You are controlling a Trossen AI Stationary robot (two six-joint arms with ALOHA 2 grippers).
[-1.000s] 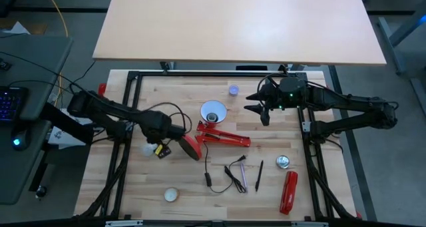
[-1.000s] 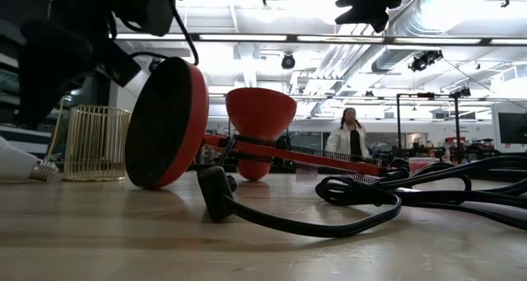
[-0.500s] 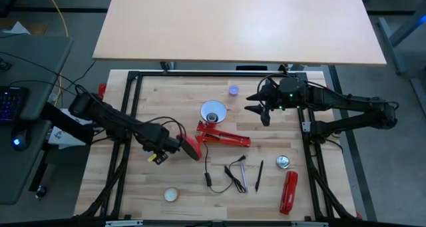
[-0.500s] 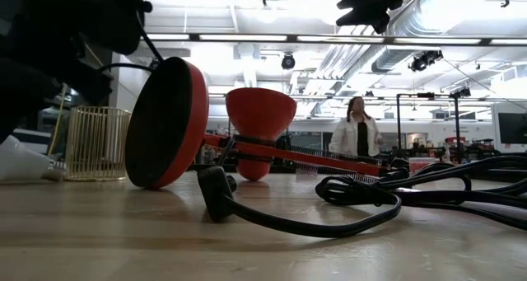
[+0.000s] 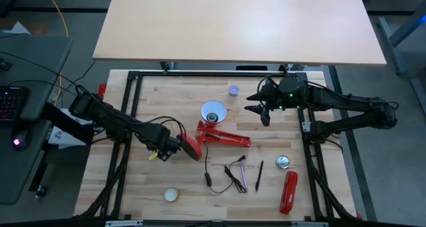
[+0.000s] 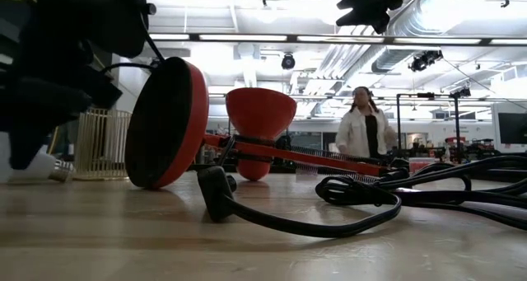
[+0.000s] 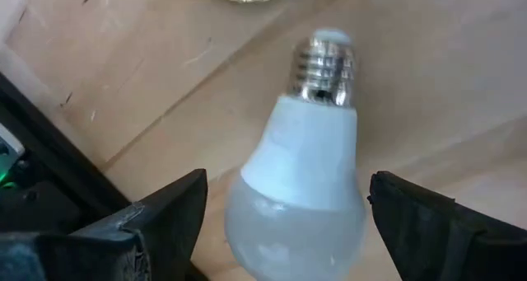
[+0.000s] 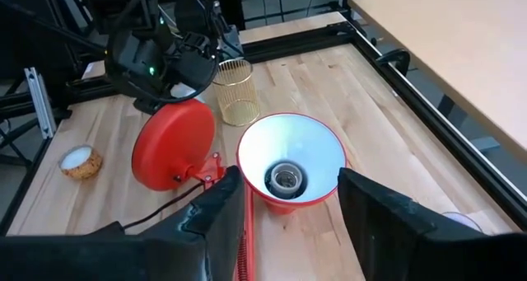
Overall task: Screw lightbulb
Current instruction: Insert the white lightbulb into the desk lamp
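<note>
The white lightbulb [image 7: 300, 182] lies on its side on the wooden table, its grey screw base [image 7: 323, 67] pointing away from my left wrist. My left gripper [image 7: 286, 186] points down over it, open, one finger on either side of the glass without touching. In the high view that gripper [image 5: 158, 152] hides the bulb. The red lamp lies beside it: its round foot [image 5: 192, 146] is tipped on edge and its white-lined shade [image 5: 213, 112] opens upward, showing the socket [image 8: 284, 180]. My right gripper [image 5: 259, 110] hangs open above the table, right of the shade, holding nothing.
A gold wire cup [image 8: 233, 90] stands close behind the bulb and the lamp's foot. A black cord [image 5: 229, 170], a pen [image 5: 261, 174], a silver round thing [image 5: 283, 162], a red can [image 5: 289, 190] and a short cork-sided pot with a white top lie toward the near edge.
My left gripper has gone down and toward the near edge, rolling about its own axis, and now stands over the lightbulb, covering it in the high view. Its fingers have stayed open. The bulb has shifted a little; the lamp has not moved.
</note>
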